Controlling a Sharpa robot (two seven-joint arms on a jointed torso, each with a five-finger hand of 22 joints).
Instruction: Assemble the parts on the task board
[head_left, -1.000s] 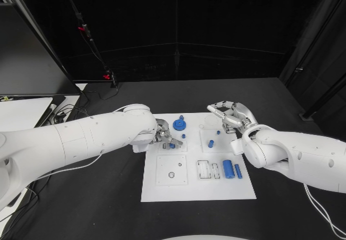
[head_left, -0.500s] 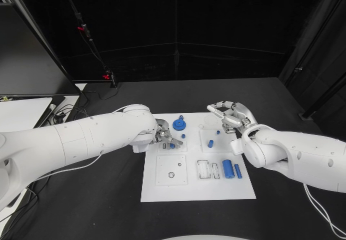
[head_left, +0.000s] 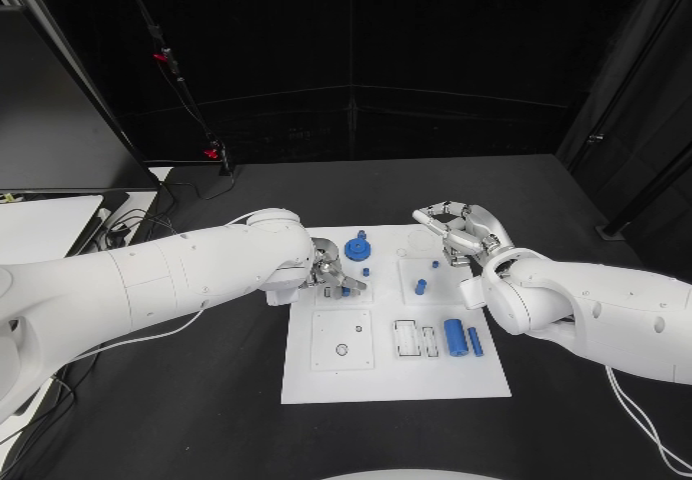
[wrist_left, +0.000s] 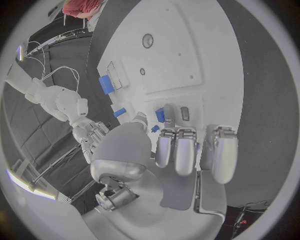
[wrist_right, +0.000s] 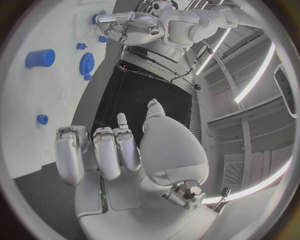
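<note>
The white task board (head_left: 397, 375) lies in the middle of the black table. My left hand (head_left: 329, 276) hovers over its back left plate, fingers closed above a small blue part (wrist_left: 160, 115) on the board. My right hand (head_left: 459, 238) hovers at the board's back right corner, fingers apart and holding nothing. On the board a blue gear (head_left: 358, 246) and a short blue peg (head_left: 421, 287) stand in the back row. A thick blue cylinder (head_left: 456, 334) and a thinner blue pin (head_left: 476, 342) lie front right. The right wrist view shows the gear (wrist_right: 86, 64) and my left hand (wrist_right: 134, 22).
A white side table (head_left: 36, 222) and loose cables (head_left: 123, 228) sit beyond the table's left edge. A pole with red clamps (head_left: 216, 153) rises at the back left. Bare black tabletop (head_left: 577, 210) surrounds the board.
</note>
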